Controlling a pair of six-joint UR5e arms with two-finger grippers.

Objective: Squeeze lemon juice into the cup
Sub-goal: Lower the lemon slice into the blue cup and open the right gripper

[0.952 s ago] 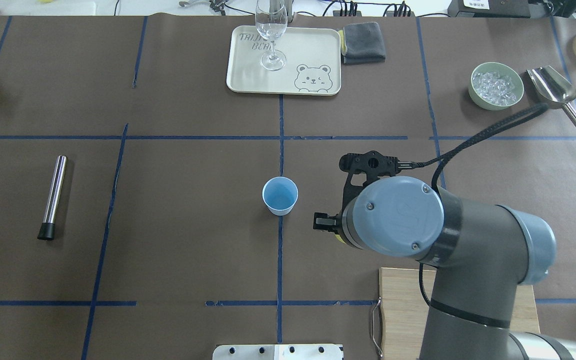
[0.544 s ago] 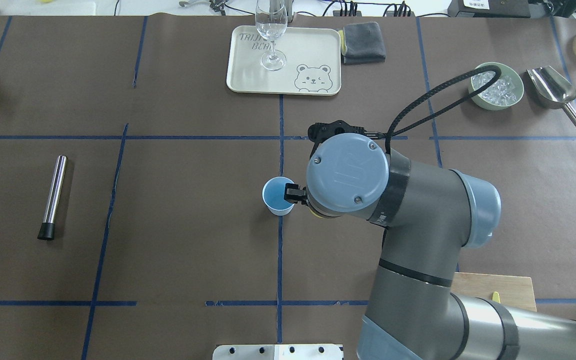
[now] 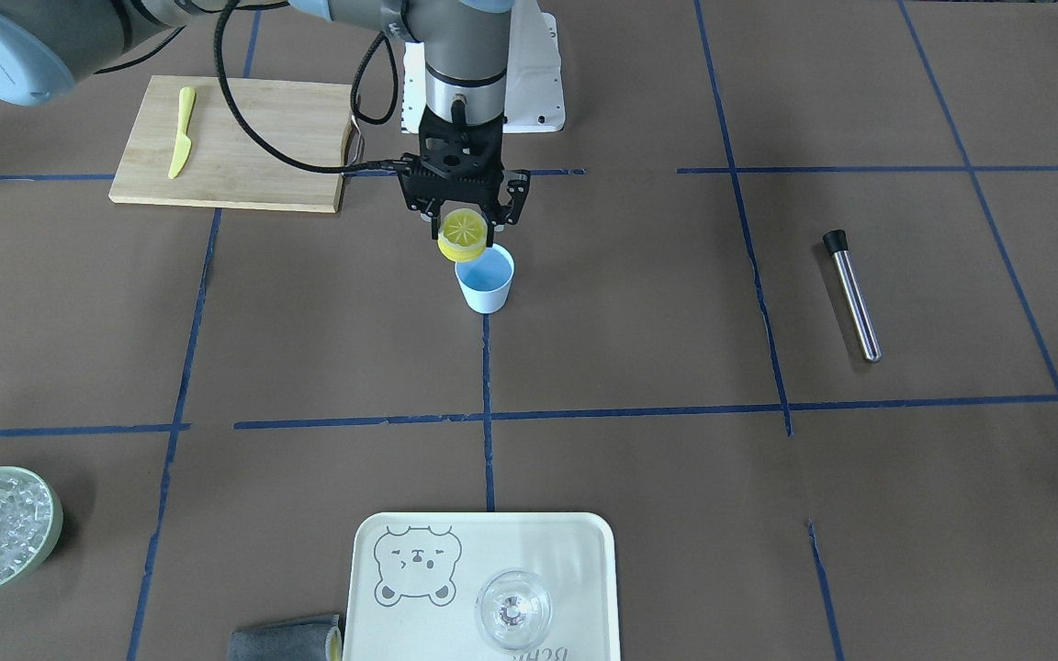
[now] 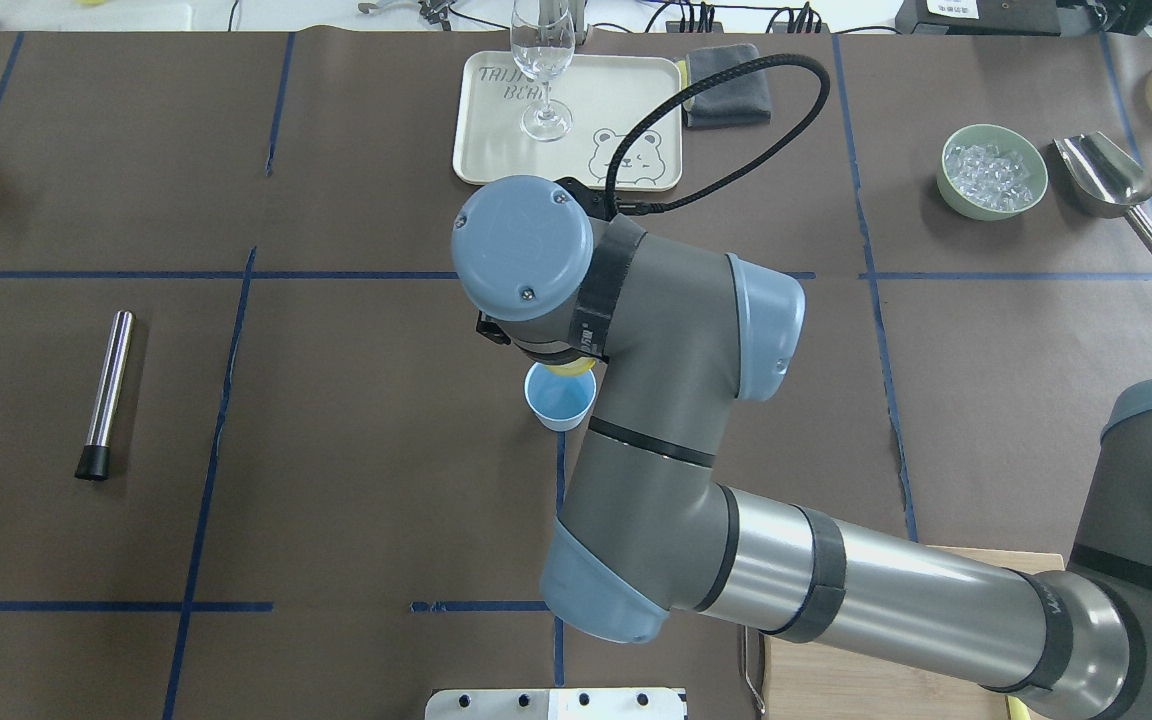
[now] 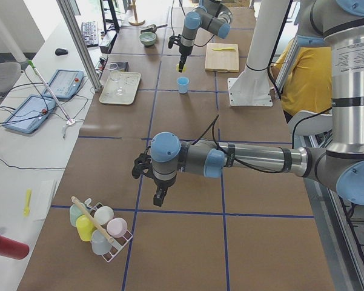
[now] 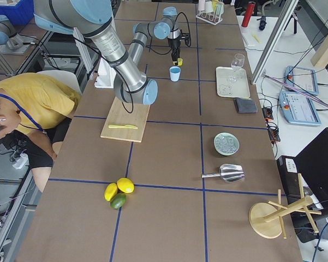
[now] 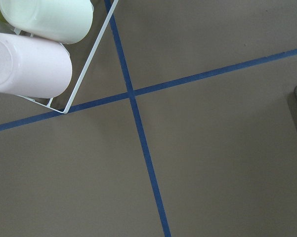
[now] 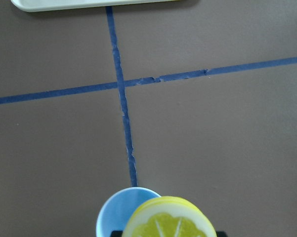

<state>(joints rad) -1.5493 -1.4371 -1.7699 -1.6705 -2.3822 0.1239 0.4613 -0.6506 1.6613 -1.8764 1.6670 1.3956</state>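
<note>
The right gripper (image 3: pixel 467 226), jaws clamped on the lemon (image 3: pixel 462 233) (cut face up), hangs just above the cup (image 3: pixel 485 283).

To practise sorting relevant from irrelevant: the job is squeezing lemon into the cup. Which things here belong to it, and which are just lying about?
Job: lemon, cup, right gripper holding the lemon.

Lying about: glass, tray, ice bowl, knife, board, steel tube, scoop, cloth.
</note>
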